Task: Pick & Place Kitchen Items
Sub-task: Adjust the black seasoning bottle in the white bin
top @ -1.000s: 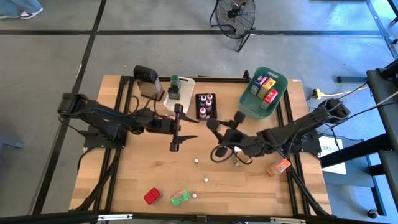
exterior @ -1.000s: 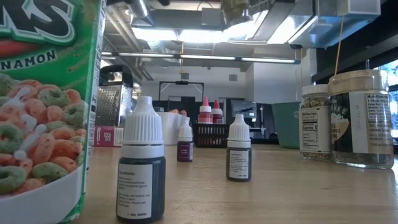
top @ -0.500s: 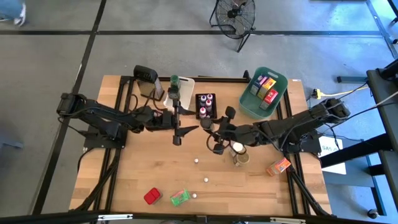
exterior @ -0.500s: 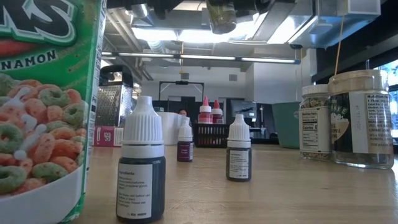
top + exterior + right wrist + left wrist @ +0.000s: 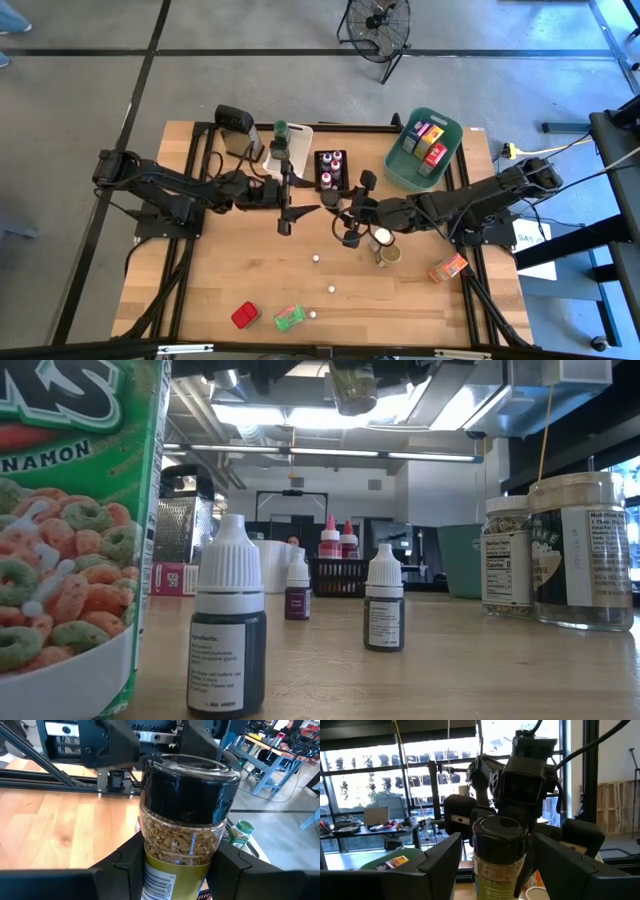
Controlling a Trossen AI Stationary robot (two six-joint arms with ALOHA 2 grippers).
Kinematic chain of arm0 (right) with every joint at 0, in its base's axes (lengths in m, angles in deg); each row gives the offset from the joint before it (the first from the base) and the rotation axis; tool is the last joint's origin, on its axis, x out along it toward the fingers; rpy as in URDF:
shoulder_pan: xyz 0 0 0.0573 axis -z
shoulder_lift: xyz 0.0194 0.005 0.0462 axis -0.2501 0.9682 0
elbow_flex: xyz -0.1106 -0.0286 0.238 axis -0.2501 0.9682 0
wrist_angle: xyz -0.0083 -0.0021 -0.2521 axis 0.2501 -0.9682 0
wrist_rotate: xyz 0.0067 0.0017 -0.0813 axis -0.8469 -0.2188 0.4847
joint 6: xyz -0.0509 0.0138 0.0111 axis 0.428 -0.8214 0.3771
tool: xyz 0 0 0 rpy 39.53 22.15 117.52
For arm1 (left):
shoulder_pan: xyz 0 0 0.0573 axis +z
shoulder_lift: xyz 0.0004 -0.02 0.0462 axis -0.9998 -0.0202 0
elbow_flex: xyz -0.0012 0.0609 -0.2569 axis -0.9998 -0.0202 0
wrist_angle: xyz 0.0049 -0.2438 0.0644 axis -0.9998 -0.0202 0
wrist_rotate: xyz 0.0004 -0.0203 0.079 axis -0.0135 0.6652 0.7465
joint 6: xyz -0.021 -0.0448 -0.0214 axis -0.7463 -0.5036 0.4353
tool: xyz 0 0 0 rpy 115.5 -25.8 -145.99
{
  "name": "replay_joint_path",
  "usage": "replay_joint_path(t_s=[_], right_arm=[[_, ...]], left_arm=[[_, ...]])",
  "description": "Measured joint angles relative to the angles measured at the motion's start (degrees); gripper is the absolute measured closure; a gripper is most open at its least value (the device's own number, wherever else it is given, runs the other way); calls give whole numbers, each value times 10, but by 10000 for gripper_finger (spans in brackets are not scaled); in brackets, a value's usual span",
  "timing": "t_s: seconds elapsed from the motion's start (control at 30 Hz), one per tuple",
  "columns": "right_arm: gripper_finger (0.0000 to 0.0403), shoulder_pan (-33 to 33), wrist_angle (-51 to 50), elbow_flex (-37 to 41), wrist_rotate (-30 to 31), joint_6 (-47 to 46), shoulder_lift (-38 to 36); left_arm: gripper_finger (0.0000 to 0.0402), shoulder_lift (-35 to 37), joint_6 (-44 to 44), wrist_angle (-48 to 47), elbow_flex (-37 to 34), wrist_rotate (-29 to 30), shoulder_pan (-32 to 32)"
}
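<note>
Holding black-capped spice jar (image 5: 182, 825) aloft mid-table (image 5: 240, 270), right gripper (image 5: 350, 212) clenched on it; left gripper (image 5: 296, 205) released, facing jar.

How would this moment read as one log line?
right gripper: shut on black-lidded jar, above table | left gripper: open, facing jar

The table (image 5: 220, 290) lies bare along its left edge. Its back edge is crowded by the grater (image 5: 238, 131), white bin (image 5: 300, 135), black bin (image 5: 331, 170) and teal bin (image 5: 400, 170). Small bottles (image 5: 315, 258) and packets (image 5: 246, 315) dot the front edge.
</note>
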Motion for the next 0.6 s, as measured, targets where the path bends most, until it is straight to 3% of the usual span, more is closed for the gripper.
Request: replay_joint_path(t_s=[0.6], right_arm=[[242,0,-4,0,-1,0,0]], left_arm=[[162,-85,22,13,63,-6,0]])
